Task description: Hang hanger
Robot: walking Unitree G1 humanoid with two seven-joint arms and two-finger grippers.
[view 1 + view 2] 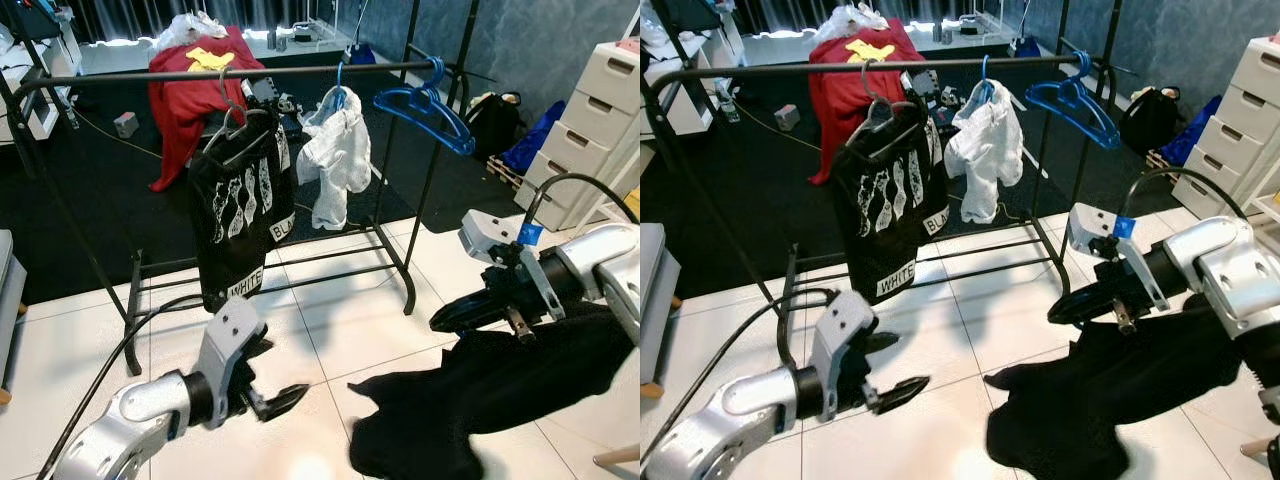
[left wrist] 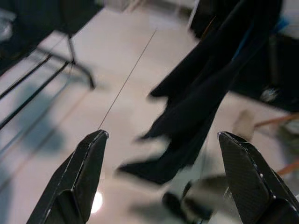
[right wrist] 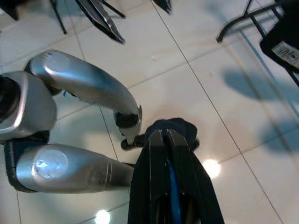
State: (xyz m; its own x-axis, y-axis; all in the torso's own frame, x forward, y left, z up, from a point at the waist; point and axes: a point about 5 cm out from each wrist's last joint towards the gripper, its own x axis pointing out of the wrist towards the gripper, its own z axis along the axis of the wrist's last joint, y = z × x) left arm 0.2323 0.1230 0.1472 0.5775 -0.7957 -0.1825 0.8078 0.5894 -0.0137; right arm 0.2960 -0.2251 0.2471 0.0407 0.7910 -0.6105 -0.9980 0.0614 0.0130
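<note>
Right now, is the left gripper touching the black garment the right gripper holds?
Apart. In the left wrist view the left gripper is wide open, with bare floor before the black garment.

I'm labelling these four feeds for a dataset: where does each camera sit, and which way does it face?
Left eye view: on the head, looking forward and down at the clothes rack, blue hanger and both arms.
Right eye view: head too, same scene; the right hand holds a black garment.
Left wrist view: along the open left hand over the tiled floor towards that garment.
Right wrist view: along the shut fingers, down at the floor and the robot's silver legs.
</note>
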